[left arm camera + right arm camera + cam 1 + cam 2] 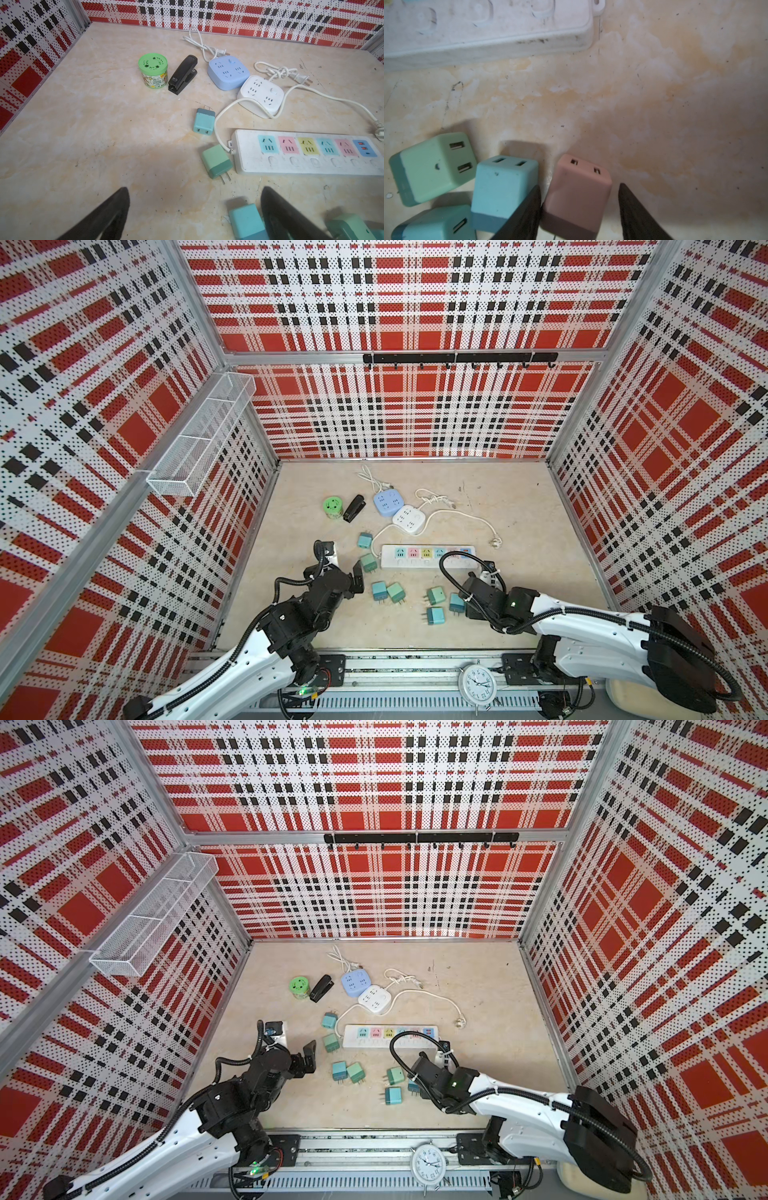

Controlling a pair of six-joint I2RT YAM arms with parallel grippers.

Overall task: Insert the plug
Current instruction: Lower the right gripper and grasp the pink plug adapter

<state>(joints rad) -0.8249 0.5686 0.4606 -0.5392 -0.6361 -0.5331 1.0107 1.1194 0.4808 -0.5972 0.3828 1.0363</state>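
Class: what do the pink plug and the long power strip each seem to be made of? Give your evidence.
Pink plug: probably matte moulded plastic; rounded corners, even colour, no glare. Power strip: likely hard white plastic, dull and scuffed; moulded switch recesses, grime marks.

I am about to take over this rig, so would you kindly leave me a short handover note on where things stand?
Left gripper: open, empty, above the table near loose teal plugs.
Right gripper: fingers straddle the pink plug on the table; one finger touches its side and the other shows a gap, so there is no grip yet.
Power strip: flat on the table, every socket empty.
Done: right gripper lined up around the pink plug.
Left: close on it, lift, carry it to a socket and push the prongs in.
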